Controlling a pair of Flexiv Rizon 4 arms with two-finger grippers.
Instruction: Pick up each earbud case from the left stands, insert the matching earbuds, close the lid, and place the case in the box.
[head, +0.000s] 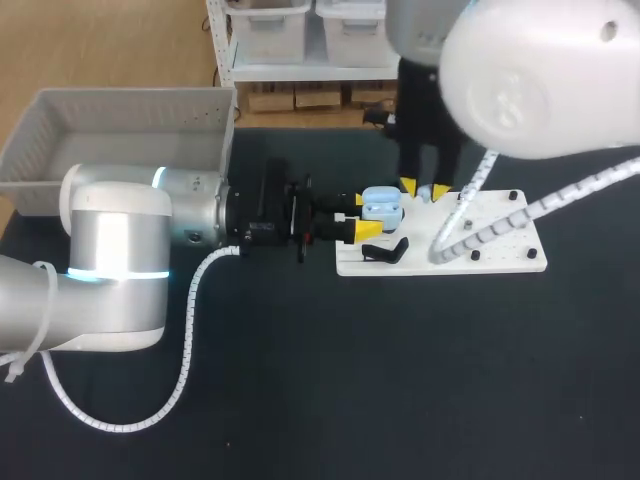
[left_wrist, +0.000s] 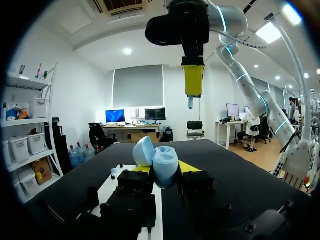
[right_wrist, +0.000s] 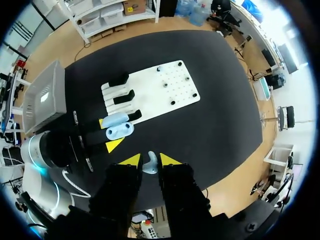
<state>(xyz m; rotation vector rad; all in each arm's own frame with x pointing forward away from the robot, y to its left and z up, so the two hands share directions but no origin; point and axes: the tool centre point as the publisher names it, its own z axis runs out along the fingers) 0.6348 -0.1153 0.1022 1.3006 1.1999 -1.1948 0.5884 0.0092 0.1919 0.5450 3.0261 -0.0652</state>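
Our left gripper (head: 362, 215) is clamped on the open light-blue earbud case (head: 382, 207) at the edge of the white board (head: 500, 250), while our right gripper (right_wrist: 149, 160) hangs above the case, fingers pinched on a pale earbud (left_wrist: 190, 102).

site: robotics lab | shows it: left arm (head: 110, 270) + right arm (head: 530, 80) at black table (head: 400, 380) | white pegboard plate (head: 520, 258) | grey box (head: 130, 125)
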